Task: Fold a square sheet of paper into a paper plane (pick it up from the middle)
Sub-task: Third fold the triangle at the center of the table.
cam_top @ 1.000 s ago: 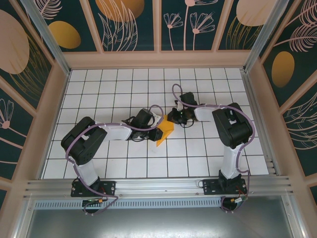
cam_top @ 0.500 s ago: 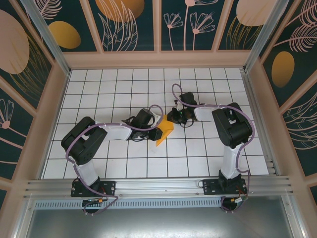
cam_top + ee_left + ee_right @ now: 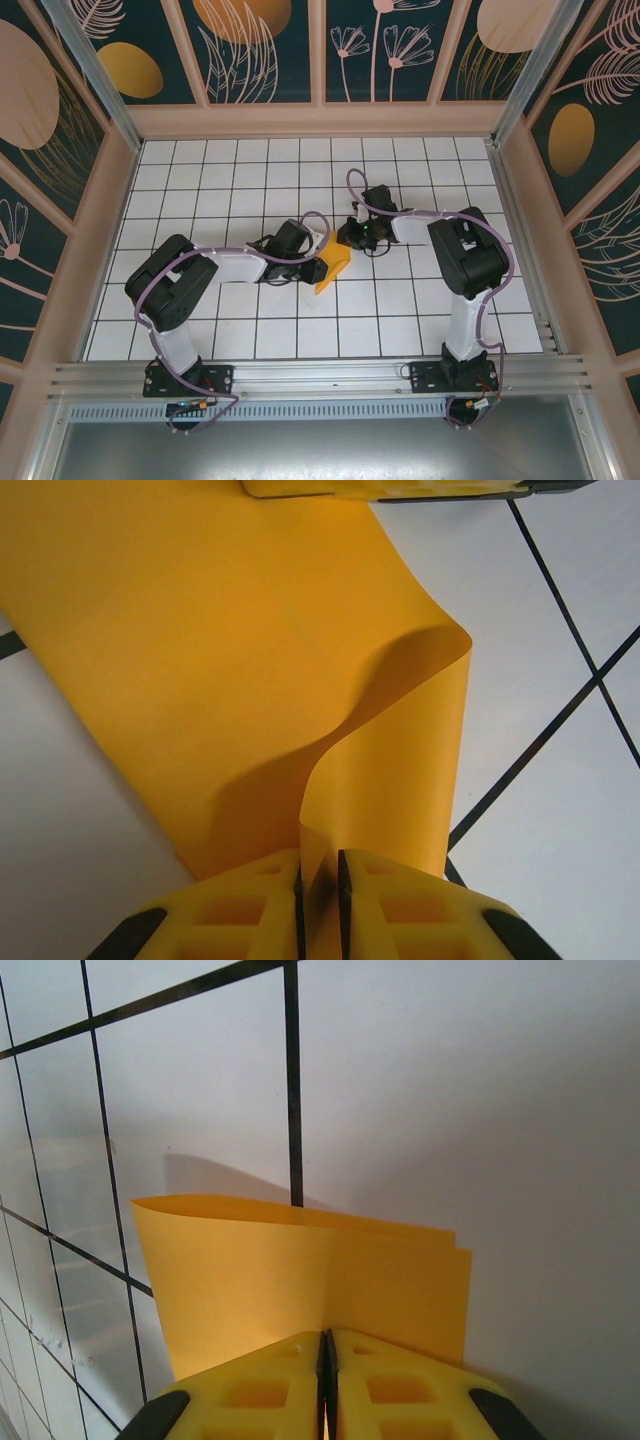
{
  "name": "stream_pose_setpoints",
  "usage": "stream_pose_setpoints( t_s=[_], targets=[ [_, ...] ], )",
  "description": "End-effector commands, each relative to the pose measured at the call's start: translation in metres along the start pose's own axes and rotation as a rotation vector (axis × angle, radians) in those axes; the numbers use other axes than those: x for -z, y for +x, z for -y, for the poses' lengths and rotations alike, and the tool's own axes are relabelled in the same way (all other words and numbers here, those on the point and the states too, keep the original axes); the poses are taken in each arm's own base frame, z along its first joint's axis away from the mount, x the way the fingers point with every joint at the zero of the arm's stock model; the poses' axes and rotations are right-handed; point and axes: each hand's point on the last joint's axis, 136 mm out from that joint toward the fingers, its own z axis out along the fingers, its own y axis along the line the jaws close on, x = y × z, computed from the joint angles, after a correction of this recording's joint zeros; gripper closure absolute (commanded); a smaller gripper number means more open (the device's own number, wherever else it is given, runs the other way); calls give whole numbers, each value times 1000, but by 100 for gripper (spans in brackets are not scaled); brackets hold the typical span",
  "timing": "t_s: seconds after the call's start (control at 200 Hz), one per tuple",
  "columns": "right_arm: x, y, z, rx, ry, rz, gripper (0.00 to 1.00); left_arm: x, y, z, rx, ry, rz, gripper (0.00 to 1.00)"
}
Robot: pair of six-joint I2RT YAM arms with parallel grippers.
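The square sheet of paper (image 3: 337,266) is orange-yellow and lies partly folded over between my two grippers near the middle of the table. My left gripper (image 3: 320,258) holds its left side. In the left wrist view a curled flap of the sheet (image 3: 200,660) runs down into the narrow gap of that gripper (image 3: 320,865), shut on it. My right gripper (image 3: 350,243) holds the far end. In the right wrist view its jaws (image 3: 326,1338) are pressed tight on the two stacked layers of paper (image 3: 300,1270). The right fingers (image 3: 390,488) show at the top of the left wrist view. The paper plane is out of view.
The white table with a black grid (image 3: 230,180) has raised wooden rims (image 3: 320,120) on three sides. Patterned walls (image 3: 130,70) with painted orange ovals rise behind them. Both arm bases sit on the metal rail (image 3: 320,375) at the near edge.
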Motion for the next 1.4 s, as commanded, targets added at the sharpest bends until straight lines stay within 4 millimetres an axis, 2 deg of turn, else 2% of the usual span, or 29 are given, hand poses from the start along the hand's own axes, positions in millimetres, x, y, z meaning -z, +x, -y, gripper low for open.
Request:
stream_pose_setpoints(
  t_s=[0.0, 0.565, 0.861, 1.086, 1.391],
  targets=[
    [-14, 17, 33, -24, 125, -46, 86, -4, 13, -13, 46, -32, -18, 81],
    [-14, 20, 38, -32, 143, -48, 86, 9, -2, -5, 58, -10, 65, 80],
    [-14, 20, 37, -31, 139, -48, 86, 2, 4, -5, 52, 4, 38, 81],
    [-17, 20, 38, -35, 139, -51, 85, 0, -4, 1, 12, 25, 33, 80],
    [-16, 20, 37, -36, 135, -51, 85, -3, 10, -8, 29, -4, 5, 82]
  ],
)
